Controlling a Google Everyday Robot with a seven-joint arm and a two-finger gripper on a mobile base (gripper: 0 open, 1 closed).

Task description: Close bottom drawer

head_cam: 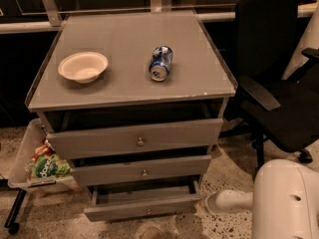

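Observation:
The bottom drawer is the lowest and slimmest of three grey drawers and has a small round knob. It stands pulled out, with its inside showing behind the front panel. My gripper is at the end of the white arm, low at the right, right beside the drawer's right front corner. The medium drawer and the tall top drawer above it are each slightly out.
A white bowl and a lying can rest on the cabinet top. A black office chair stands close at the right. A tray with snack bags is at the left. My white arm fills the lower right.

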